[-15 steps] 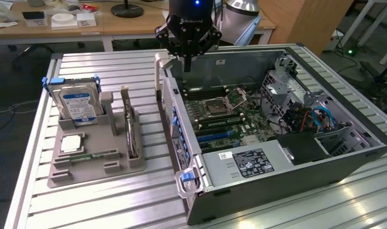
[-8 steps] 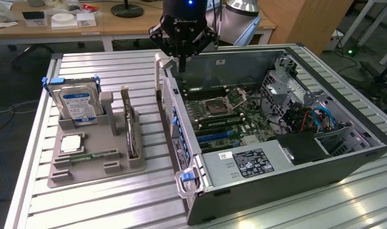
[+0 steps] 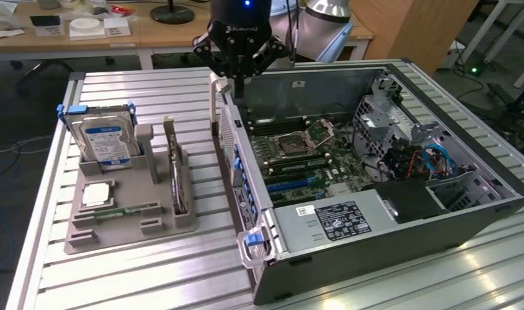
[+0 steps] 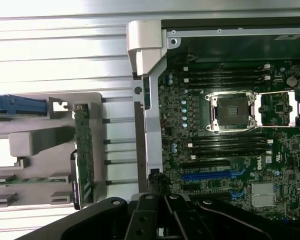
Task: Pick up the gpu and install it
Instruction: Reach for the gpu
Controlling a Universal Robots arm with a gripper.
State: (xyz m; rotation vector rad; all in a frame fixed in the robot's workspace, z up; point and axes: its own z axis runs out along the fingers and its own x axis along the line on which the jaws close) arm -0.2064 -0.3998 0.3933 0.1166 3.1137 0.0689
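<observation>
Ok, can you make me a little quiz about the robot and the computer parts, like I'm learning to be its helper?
1. True or false: the gpu is already fitted inside the computer case.
2. What colour is the label on the hard drive? A red, B blue, C yellow.
3. Fill the gap: the gripper hangs above one edge of the ____.

Key: 1 false, it stands upright in the grey holder on the table. 2 B. 3 computer case.
</observation>
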